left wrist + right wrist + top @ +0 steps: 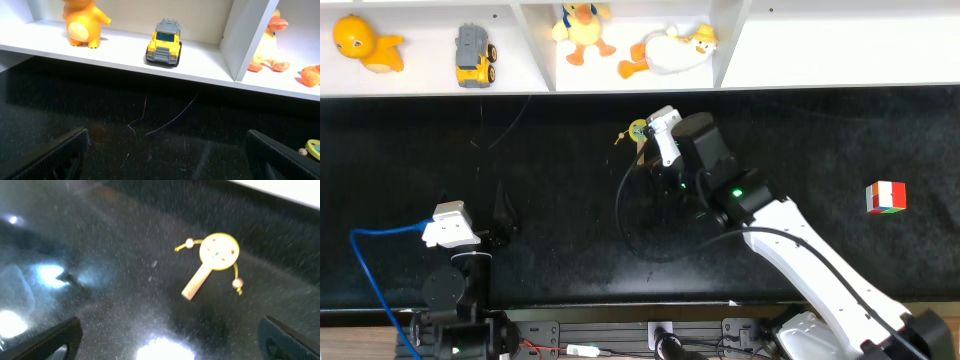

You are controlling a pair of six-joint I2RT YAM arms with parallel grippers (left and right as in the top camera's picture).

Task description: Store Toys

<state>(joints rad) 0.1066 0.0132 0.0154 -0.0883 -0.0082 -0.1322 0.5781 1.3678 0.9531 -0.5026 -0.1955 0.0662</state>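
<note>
A small wooden rattle drum [212, 260], with a yellow round head, a pale handle and two beads on strings, is seen lying flat on the black table [820, 130]. It is placed near the front edge of the white shelf [640, 82], in front of the middle compartment. The right gripper [170, 339] is held above the table close by the rattle drum, which is seen ahead of it and untouched. Its fingers [50, 340] are spread wide and nothing is held between them. A multicoloured cube [886, 197] is set on the table far to the right, well apart from the rattle drum. The left gripper [167, 156] is kept over the table at the left, facing the shelf, with its fingers spread wide and nothing held. On the shelf, an orange duck [365, 45] and a yellow toy truck [475, 55] are stood in the left compartment. A yellow plush duck [582, 30] and a white plush bird [670, 50] are laid in the middle compartment. A blue cable [370, 250] is looped beside the left arm.
</note>
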